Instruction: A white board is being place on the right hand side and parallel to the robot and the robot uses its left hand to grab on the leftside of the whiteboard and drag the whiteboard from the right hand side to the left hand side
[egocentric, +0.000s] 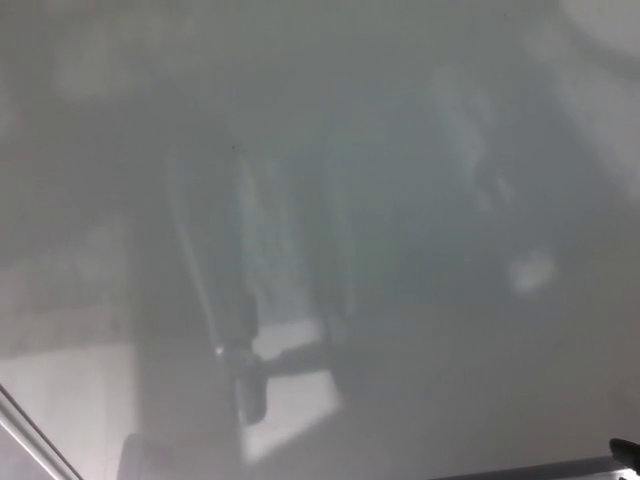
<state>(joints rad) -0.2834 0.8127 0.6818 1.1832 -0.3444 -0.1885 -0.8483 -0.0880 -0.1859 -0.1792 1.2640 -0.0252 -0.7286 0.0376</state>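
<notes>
A glossy grey-white whiteboard surface (320, 200) fills nearly the whole view (blurred reflections only); its metal edge strip (30, 435) crosses the bottom-left corner. Neither hand shows, so their state cannot be told.

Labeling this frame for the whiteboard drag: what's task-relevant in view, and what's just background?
Job:
- whiteboard, its glossy surface filling almost the whole view
- its frame edge at lower left

Not the job:
- small black part at the lower right edge, too little showing to identify
- blurry reflections on the board
</notes>
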